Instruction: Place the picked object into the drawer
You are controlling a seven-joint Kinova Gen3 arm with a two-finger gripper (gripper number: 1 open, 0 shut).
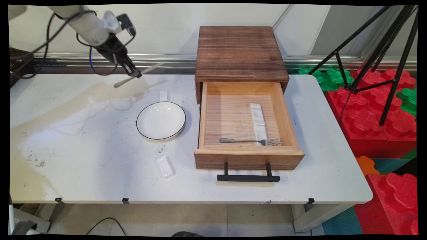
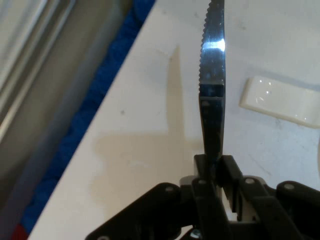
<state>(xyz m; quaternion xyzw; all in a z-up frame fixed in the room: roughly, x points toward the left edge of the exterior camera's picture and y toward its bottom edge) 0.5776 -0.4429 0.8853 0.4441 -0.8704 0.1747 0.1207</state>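
Knife clamped in raised jaws.

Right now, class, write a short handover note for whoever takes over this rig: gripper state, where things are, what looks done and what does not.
Gripper: shut on a knife, held in the air above the table's far left part, serrated edge visible in the hand view.
Things: a wooden drawer stands pulled open; inside lie a fork and two white rests end to end. White plate left of the drawer. One white rest beyond the plate, another nearer the front edge.
Done: knife lifted off the table.
Left: knife not set down anywhere.
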